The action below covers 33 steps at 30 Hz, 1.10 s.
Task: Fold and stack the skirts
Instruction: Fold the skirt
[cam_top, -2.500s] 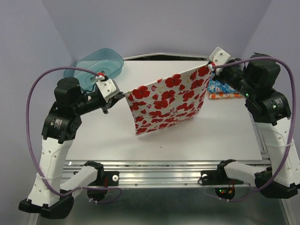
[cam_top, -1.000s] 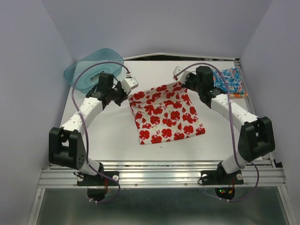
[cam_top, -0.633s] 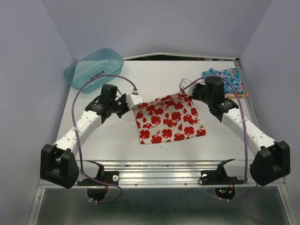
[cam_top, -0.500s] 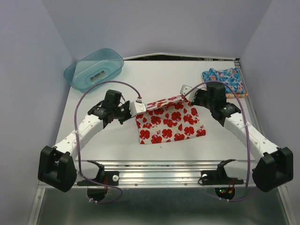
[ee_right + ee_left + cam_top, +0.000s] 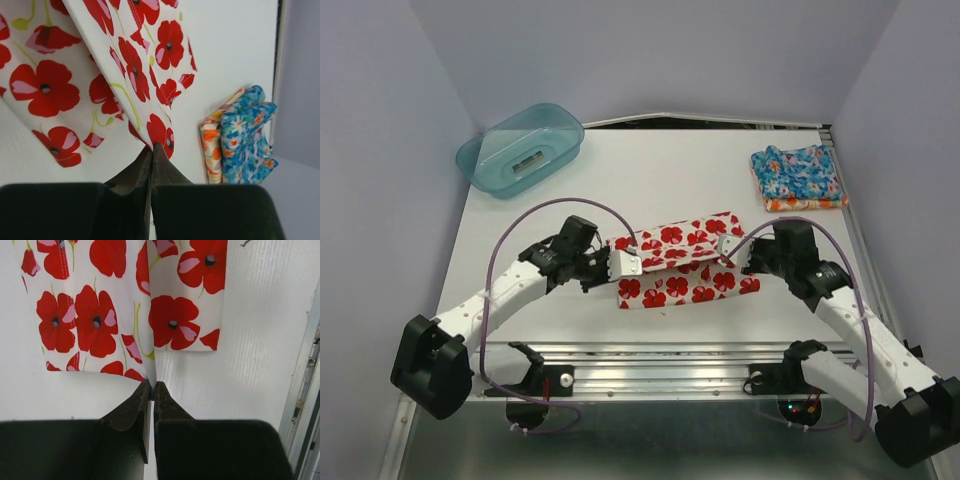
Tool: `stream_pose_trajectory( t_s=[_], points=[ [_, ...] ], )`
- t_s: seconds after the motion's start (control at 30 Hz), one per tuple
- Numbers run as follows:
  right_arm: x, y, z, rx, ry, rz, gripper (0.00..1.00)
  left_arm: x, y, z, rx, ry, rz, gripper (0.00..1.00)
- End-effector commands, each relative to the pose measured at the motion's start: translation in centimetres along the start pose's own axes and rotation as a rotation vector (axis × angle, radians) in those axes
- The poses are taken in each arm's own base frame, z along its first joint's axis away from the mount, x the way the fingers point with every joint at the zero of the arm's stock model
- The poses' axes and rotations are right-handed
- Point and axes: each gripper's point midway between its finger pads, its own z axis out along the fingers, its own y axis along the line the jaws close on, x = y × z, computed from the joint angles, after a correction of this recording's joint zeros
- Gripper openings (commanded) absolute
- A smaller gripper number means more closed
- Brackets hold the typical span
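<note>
The white skirt with red poppies (image 5: 682, 262) lies near the table's front, its far half doubled over toward the near edge. My left gripper (image 5: 633, 263) is shut on its left corner (image 5: 148, 374). My right gripper (image 5: 724, 250) is shut on its right corner (image 5: 158, 137). Both corners are held just above the lower layer of the cloth. At the back right the blue floral skirt (image 5: 800, 172) lies folded on top of the orange-yellow skirt (image 5: 790, 205); both also show in the right wrist view as blue floral skirt (image 5: 246, 135) and orange-yellow skirt (image 5: 212, 145).
A translucent teal tub (image 5: 520, 150) stands at the back left corner. The metal rail (image 5: 660, 358) runs along the table's near edge, right in front of the poppy skirt. Purple cables loop above both arms.
Both grippers have pulled the poppy skirt's far edge toward the near edge and lowered it, doubling the cloth over itself. The arms have drawn back and dropped low over the table.
</note>
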Motion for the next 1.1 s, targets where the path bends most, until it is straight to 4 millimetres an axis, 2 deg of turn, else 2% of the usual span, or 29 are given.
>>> stream_pose_trajectory(
  t_s=[0.0, 0.2, 0.3, 0.33, 0.37, 0.4, 0.43, 0.47, 0.5, 0.53, 0.57, 0.6, 0.63, 0.67, 0.8, 0.87, 0.93, 0.97, 1.03, 1.07],
  points=[
    [2.2, 2.5, 0.0, -0.06, 0.068, -0.015, 0.01, 1.1, -2.7, 0.5, 0.075, 0.05, -0.023, 0.0],
    [2.9, 5.2, -0.4, -0.131, 0.067, -0.029, 0.01, 1.2, -4.3, 2.1, 0.113, 0.07, 0.014, 0.0],
    [3.7, 6.8, -0.2, -0.142, 0.065, -0.051, 0.01, 0.7, -5.6, 2.8, 0.16, 0.064, 0.0, 0.0],
    [3.5, 6.5, -0.3, -0.13, 0.059, -0.062, 0.01, 0.5, -5.8, 3.0, 0.168, 0.063, 0.009, 0.0],
    [3.9, 7.1, -0.1, -0.139, 0.065, -0.07, 0.01, 0.4, -6.3, 3.4, 0.172, 0.066, 0.012, 0.09],
    [4.0, 7.4, 0.0, -0.145, 0.066, -0.07, 0.06, 0.5, -6.5, 3.7, 0.172, 0.073, 0.013, 0.17],
    [4.2, 7.6, 0.1, -0.152, 0.069, -0.072, 0.18, 0.7, -6.4, 3.9, 0.161, 0.08, 0.01, 0.25],
    [4.3, 7.8, 0.2, -0.161, 0.074, -0.071, 0.44, 0.8, -6.4, 4.0, 0.156, 0.092, 0.003, 0.34],
    [4.3, 8.0, 0.0, -0.176, 0.082, -0.054, 0.57, 0.8, -6.5, 4.0, 0.16, 0.098, -0.003, 0.39],
    [4.3, 7.7, -0.1, -0.171, 0.089, -0.05, 0.64, 0.7, -6.4, 3.9, 0.155, 0.097, -0.013, 0.42],
    [4.3, 7.5, -0.2, -0.171, 0.094, -0.045, 0.69, 0.4, -6.4, 3.6, 0.158, 0.091, -0.021, 0.53],
    [4.3, 7.2, -0.4, -0.162, 0.099, -0.041, 0.7, -0.9, -5.9, 2.9, 0.143, 0.058, -0.018, 0.55],
    [4.0, 6.3, -0.6, -0.144, 0.1, -0.036, 0.7, -1.2, -6.2, 2.3, 0.155, 0.055, -0.03, 0.57],
    [3.5, 5.2, -0.9, -0.114, 0.099, -0.023, 0.71, -2.6, -6.0, 1.0, 0.154, 0.024, -0.03, 0.6],
    [2.7, 3.4, -1.0, -0.09, 0.105, 0.06, 0.69, -5.1, -4.4, -1.6, 0.089, -0.046, -0.07, 0.6],
    [2.0, 2.2, -0.7, -0.088, 0.102, 0.1, 0.65, -5.2, -3.6, -2.1, 0.062, -0.055, -0.102, 0.58],
    [1.3, 1.3, -0.4, -0.091, 0.088, 0.15, 0.63, -5.3, -3.0, -2.0, 0.054, -0.054, -0.143, 0.56],
    [0.7, -0.2, -0.6, -0.066, 0.071, 0.165, 0.62, -5.1, -2.5, -2.0, 0.051, -0.053, -0.17, 0.52],
    [0.2, -1.2, -0.1, -0.073, 0.064, 0.215, 0.61, -5.3, -1.5, -1.7, 0.041, -0.056, -0.198, 0.5],
    [-0.2, -2.4, 0.2, -0.069, 0.051, 0.24, 0.59, -5.5, -0.4, -1.6, 0.016, -0.071, -0.247, 0.49]
  ],
)
